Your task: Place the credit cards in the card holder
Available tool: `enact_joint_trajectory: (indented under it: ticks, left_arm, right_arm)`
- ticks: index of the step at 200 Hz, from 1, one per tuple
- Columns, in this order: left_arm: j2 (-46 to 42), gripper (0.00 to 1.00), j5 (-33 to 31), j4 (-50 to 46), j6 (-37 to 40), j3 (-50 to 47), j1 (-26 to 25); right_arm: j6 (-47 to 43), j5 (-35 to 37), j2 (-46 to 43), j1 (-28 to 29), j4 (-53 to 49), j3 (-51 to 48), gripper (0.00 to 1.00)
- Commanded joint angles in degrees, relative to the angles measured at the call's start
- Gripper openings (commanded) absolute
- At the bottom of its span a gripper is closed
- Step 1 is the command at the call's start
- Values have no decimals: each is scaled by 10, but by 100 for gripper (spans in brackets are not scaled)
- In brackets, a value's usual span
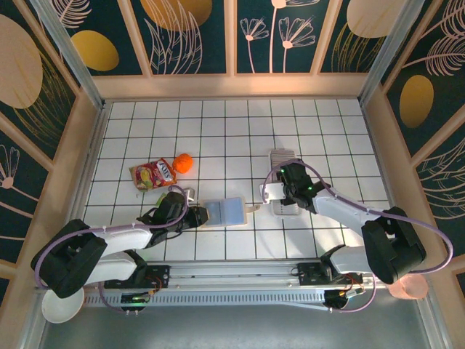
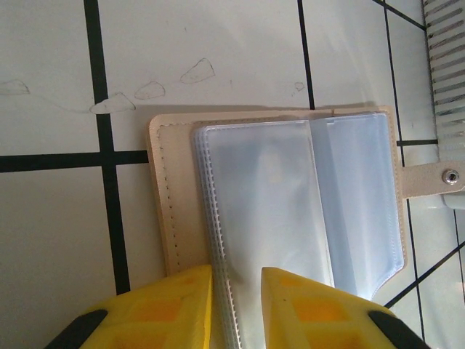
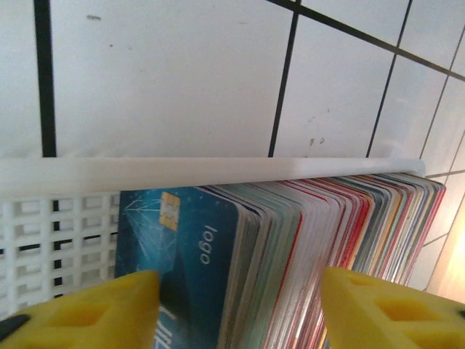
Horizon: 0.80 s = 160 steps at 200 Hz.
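left fingers [image 2: 236,275] nip one card holder [image 2: 276,196]; right fingers [image 3: 236,280] wide around dozens of credit cards [image 3: 189,247].

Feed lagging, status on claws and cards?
Left claw straddling card holder sleeves, grip unclear. Right claw open over credit cards in white tray. Nothing blocking.

Holder [image 1: 227,212] lies open at mid-table [image 1: 327,123], its tab [image 2: 436,182] at 3 o'clock. The left gripper [image 1: 195,212] comes in from the holder's 9 o'clock, fingers [image 2: 171,309] astride the edge of the sleeves [image 2: 290,211]. At the holder's 2 o'clock, near the tab, sits the tray [image 1: 280,155]; cards [image 3: 305,240] stand on edge in a row inside it, and the right gripper [image 1: 278,190] is over them, a finger either side of the stack. A pouch [image 1: 154,174] lies at the holder's 10 o'clock, a ball [image 1: 184,163] just beside it at the pouch's 2 o'clock. Off the near corners: bowl [image 1: 62,305] at 7 o'clock, cup [image 1: 407,287] at 4.
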Motion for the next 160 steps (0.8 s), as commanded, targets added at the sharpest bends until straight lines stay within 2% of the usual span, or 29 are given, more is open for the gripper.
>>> enact_joint_trajectory:
  ticks: [1, 48, 160]
  left_arm:
    - [8, 23, 14, -8, -6, -10, -5]
    - [9, 22, 12, -7, -6, -10, -4]
    - [21, 20, 17, -7, -6, -8, -6]
  right_arm:
    - [3, 11, 1, 2, 9, 16, 49]
    - [2, 16, -15, 2, -3, 12, 41]
    - [8, 15, -60, -5, -4, -4, 31]
